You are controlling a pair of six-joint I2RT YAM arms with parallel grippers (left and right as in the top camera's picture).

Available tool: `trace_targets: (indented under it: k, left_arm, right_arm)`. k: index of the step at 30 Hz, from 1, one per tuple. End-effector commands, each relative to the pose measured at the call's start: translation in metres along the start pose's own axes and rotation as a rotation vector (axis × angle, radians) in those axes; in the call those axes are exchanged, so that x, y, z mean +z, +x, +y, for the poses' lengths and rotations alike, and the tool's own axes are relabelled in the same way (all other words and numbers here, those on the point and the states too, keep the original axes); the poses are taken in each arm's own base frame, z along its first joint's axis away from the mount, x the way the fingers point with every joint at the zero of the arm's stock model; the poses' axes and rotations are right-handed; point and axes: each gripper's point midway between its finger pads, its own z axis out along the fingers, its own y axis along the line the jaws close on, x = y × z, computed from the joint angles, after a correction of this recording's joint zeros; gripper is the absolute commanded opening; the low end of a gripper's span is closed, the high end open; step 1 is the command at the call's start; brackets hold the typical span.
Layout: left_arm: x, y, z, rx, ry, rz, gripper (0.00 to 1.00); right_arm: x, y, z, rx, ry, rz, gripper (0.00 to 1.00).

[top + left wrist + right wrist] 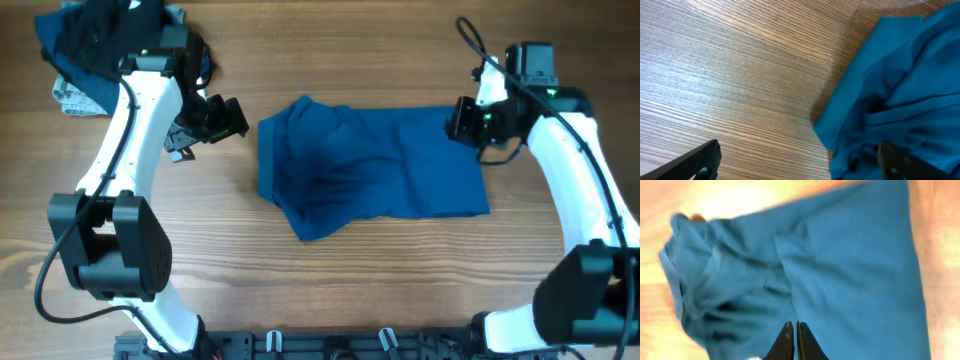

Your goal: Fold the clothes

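The mid-blue shirt (375, 170) lies partly folded and rumpled at the table's centre, bunched on its left side. My left gripper (228, 117) hovers open at the shirt's upper left edge. In the left wrist view one finger (696, 161) is over bare wood and the other finger (900, 161) over the blue shirt (900, 85), with the cloth's edge between them. My right gripper (459, 119) sits at the shirt's upper right corner. In the right wrist view it (793, 326) is shut above the smooth blue shirt (850, 270), with no cloth visibly pinched.
A heap of navy, black and pale patterned clothes (85, 55) lies at the back left corner, behind the left arm. Bare wooden table (330, 290) stretches in front of the shirt. The arm bases (330, 345) stand along the front edge.
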Motion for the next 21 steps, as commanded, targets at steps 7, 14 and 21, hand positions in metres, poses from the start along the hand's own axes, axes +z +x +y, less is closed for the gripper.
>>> trace_targets:
  k: [7,14,21]
  left_arm:
    - [-0.004,0.001,0.001,-0.002,0.013,0.001,1.00]
    - [-0.004,0.001,0.001,-0.002,0.013,-0.001,1.00]
    - [-0.004,0.002,0.002,-0.002,0.011,0.003,1.00]
  right_arm:
    - [0.074,0.085,-0.034,0.226,0.002,0.177,0.04]
    - [0.096,0.108,-0.040,0.266,-0.030,0.173,0.05]
    - [0.034,0.048,-0.022,0.200,0.011,-0.003,0.05]
